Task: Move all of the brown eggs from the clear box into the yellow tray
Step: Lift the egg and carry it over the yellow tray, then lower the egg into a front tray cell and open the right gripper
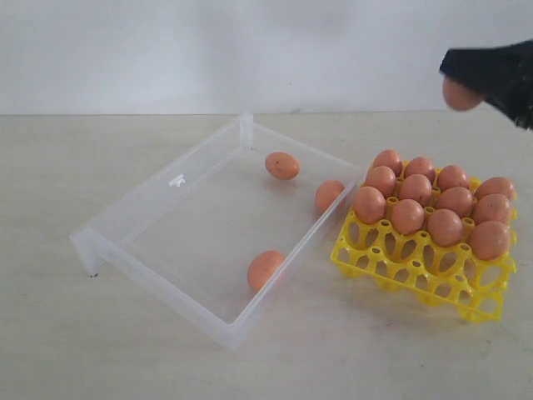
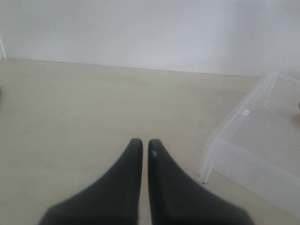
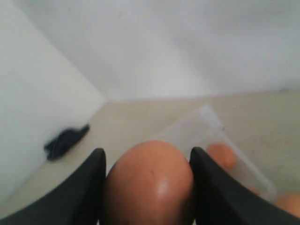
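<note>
Right wrist view: right claw pinching brown egg; lower gently into vacant yellow tray cell, loosen slowly; left claw pressed together.

Lab: bare tabletop, white wall

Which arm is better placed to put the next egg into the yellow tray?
Right. The right gripper holds a brown egg up near the yellow tray, while the left gripper is shut and empty, out beside the clear box.
</note>
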